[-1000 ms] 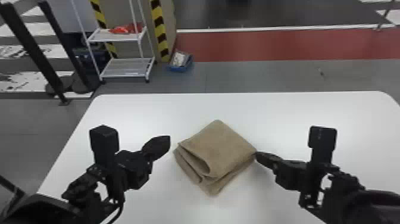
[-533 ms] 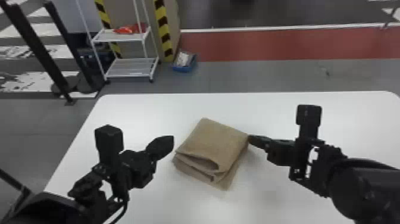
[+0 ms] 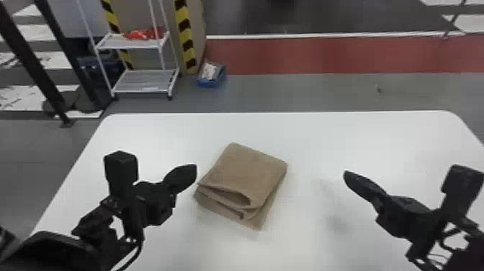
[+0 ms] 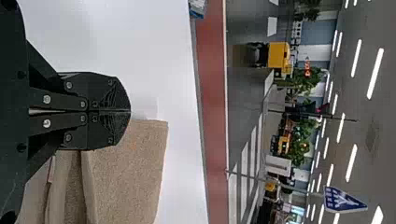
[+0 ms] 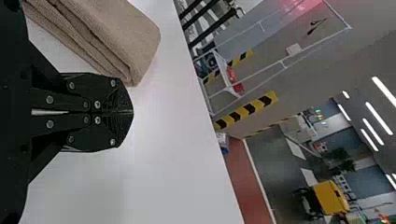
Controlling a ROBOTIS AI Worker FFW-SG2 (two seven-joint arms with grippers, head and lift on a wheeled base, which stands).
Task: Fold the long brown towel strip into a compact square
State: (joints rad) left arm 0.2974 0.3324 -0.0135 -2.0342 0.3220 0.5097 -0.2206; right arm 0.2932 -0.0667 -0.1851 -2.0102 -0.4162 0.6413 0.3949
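Observation:
The brown towel (image 3: 248,173) lies on the white table as a thick folded square, a little askew, with its layers loose at the near left side. My left gripper (image 3: 194,171) is just left of it, apart from its edge, and my right gripper (image 3: 346,174) stands farther off to its right. In the left wrist view my left gripper (image 4: 130,111) is shut, with the towel (image 4: 128,172) beside and below it. The right wrist view has my right gripper (image 5: 132,112) shut on nothing, with the towel's layered edge (image 5: 102,37) near it.
The white table (image 3: 360,137) extends around the towel, its far edge beyond both grippers. On the floor behind stand a white shelf rack (image 3: 142,81) and a blue box (image 3: 210,75).
My right gripper has moved right, away from the towel's side. The towel has turned slightly and shifted left since a second ago. My left gripper has hardly moved.

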